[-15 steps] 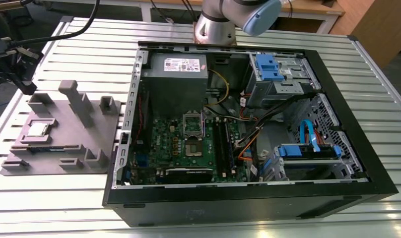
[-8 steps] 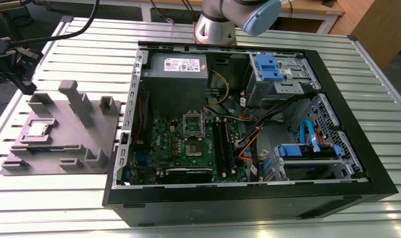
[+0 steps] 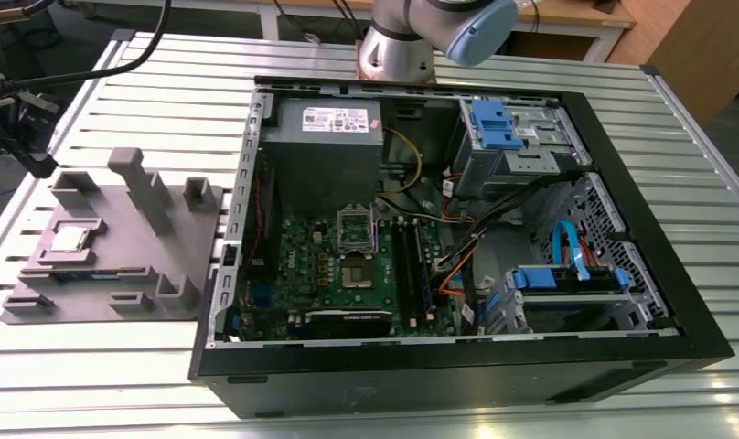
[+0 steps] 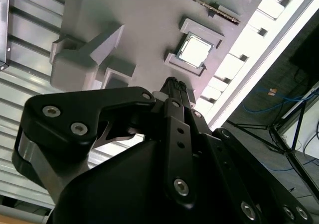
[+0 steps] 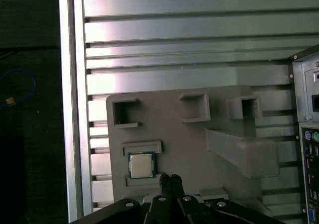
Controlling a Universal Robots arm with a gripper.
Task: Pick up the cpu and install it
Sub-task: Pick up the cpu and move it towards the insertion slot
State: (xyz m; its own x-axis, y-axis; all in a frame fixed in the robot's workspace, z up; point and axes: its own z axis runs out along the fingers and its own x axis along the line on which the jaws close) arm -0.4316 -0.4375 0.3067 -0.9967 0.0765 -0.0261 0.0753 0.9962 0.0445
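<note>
Black gripper (image 5: 169,180) fingers are pinched together with nothing between them, tips just to one side of the cpu (image 5: 142,165), which lies flat in its pocket on the grey holder (image 5: 179,149). If you're going for the pick, I'd centre over the chip, square up to its sides and spread the fingers enough to clear its edges. Beyond the holder, the open computer case (image 3: 467,366) sits on the slatted table (image 3: 101,366).
</note>
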